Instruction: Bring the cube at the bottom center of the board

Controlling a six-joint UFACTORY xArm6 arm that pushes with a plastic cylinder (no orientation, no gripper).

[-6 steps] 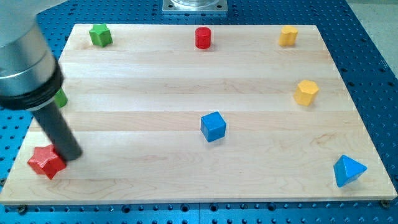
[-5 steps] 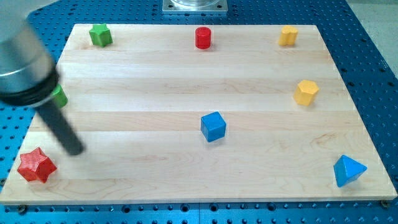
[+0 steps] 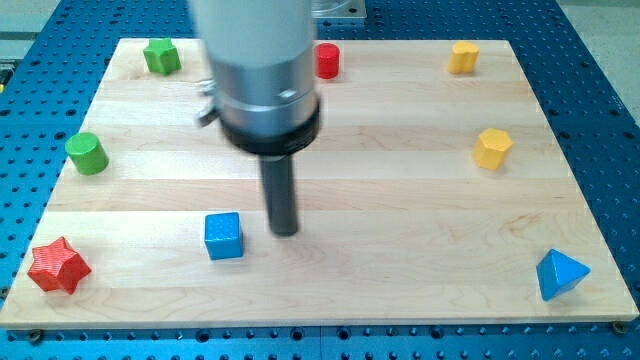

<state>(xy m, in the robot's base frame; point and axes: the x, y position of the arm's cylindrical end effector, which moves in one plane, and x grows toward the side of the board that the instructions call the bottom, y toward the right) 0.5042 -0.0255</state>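
Observation:
The blue cube (image 3: 223, 236) lies on the wooden board (image 3: 400, 270), left of centre and near the view's bottom. My tip (image 3: 286, 231) rests on the board just to the cube's right, a short gap apart from it. The arm's grey body hangs above the rod and hides part of the board's upper middle.
A red star (image 3: 57, 266) sits at the bottom left, a green cylinder (image 3: 87, 153) at the left edge, a green star (image 3: 160, 56) at the top left. A red cylinder (image 3: 327, 61) is at the top centre. Two yellow blocks (image 3: 463, 57) (image 3: 492, 148) are on the right, a blue pyramid (image 3: 558, 274) at the bottom right.
The tip has swung from the far left, by the red star, to the board's middle. The blue cube now lies further left and lower than before. The red star sits slightly lower left.

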